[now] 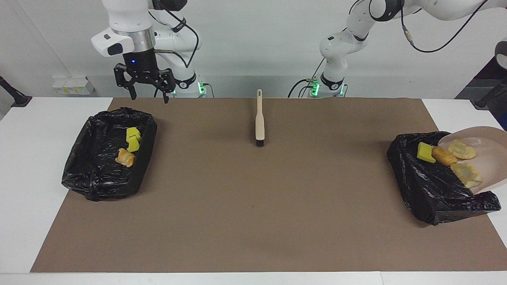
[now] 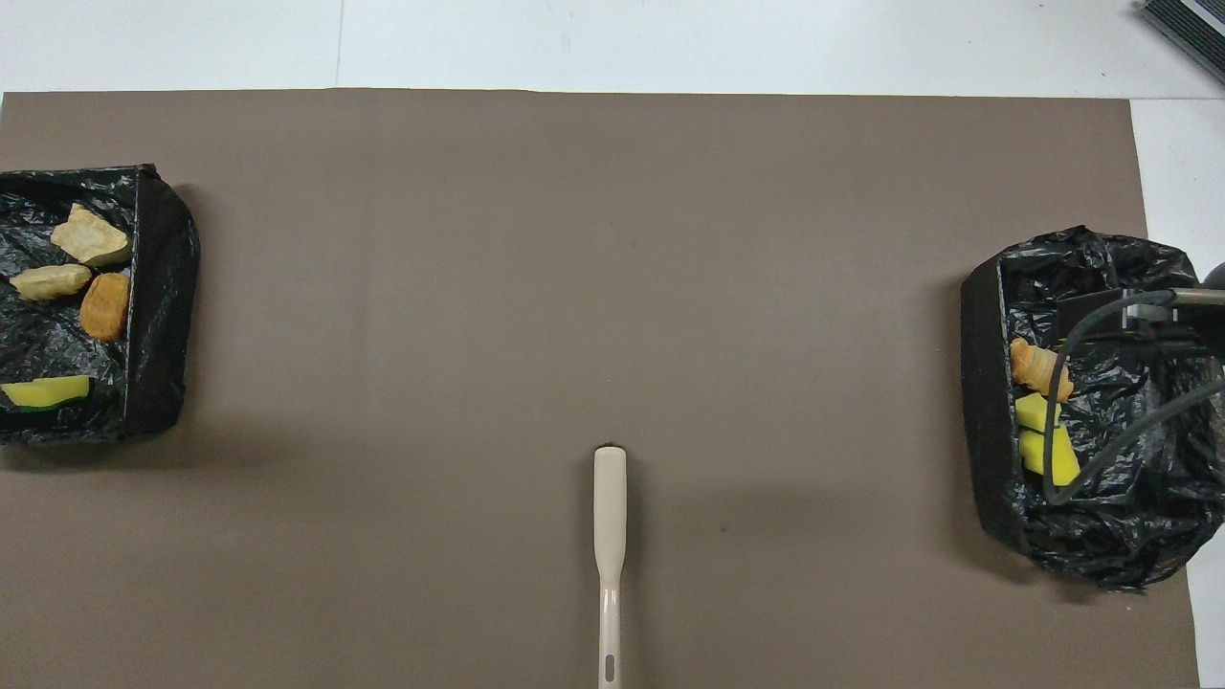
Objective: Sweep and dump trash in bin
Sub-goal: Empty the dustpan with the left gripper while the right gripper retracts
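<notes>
The beige dustpan (image 1: 493, 158) hangs tilted over the black-lined bin (image 1: 435, 198) at the left arm's end. Its handle runs out of view to my left gripper, which no view shows. Trash is sliding off the pan's lip: a yellow sponge (image 1: 425, 152) and a brown piece (image 1: 444, 155) lie on the liner, and two tan pieces (image 1: 461, 149) are at the lip. From overhead these tan pieces (image 2: 91, 237) show inside that bin (image 2: 153, 287). My right gripper (image 1: 147, 97) is open and empty, raised by the other bin (image 1: 99, 182).
The bin at the right arm's end holds two yellow sponge bits (image 1: 133, 139) and a croissant-like piece (image 1: 125, 157). A beige brush (image 1: 259, 118) lies on the brown mat, its bristles pointing away from the robots.
</notes>
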